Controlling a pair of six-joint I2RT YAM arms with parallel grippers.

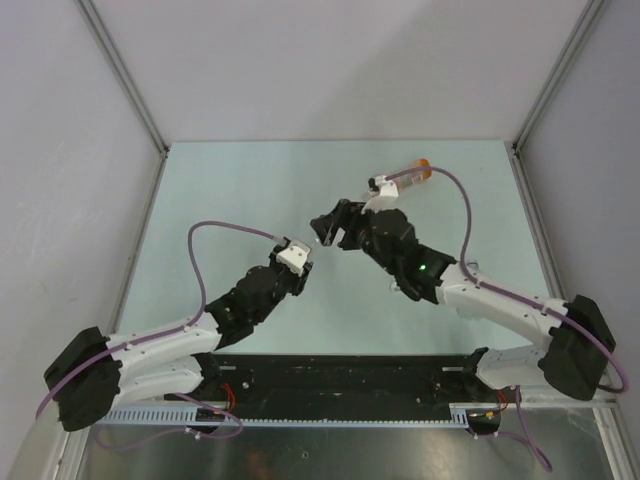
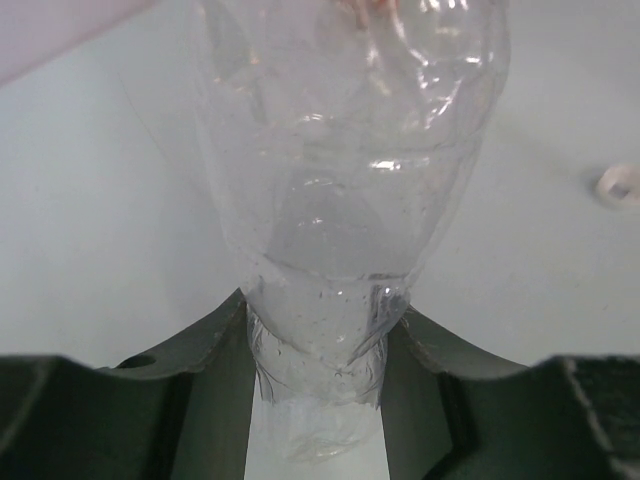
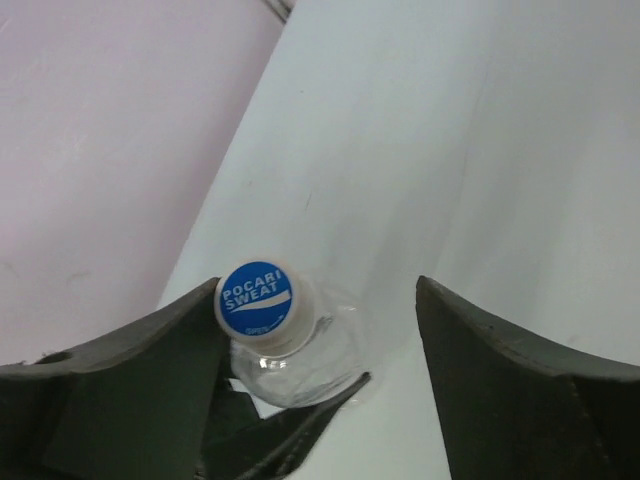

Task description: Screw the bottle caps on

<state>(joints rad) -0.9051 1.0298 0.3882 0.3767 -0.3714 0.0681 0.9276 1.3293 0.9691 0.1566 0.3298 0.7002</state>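
the blue-printed cap [image 3: 258,305] sits on the clear bottle [image 2: 340,200] at lower left of the right wrist view, the left end effector [image 2: 318,350] clamping that bottle, the right end effector [image 3: 318,300] wide and off-centre, so closing could push the cap crooked.

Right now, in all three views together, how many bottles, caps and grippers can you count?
Bottles: 3, the held clear bottle, the orange bottle and another clear bottle partly hidden by the right arm
Caps: 2, the blue cap on the clear bottle and a small white cap, or so it looks, on the table
Grippers: 2, the left gripper and the right gripper
Total: 7
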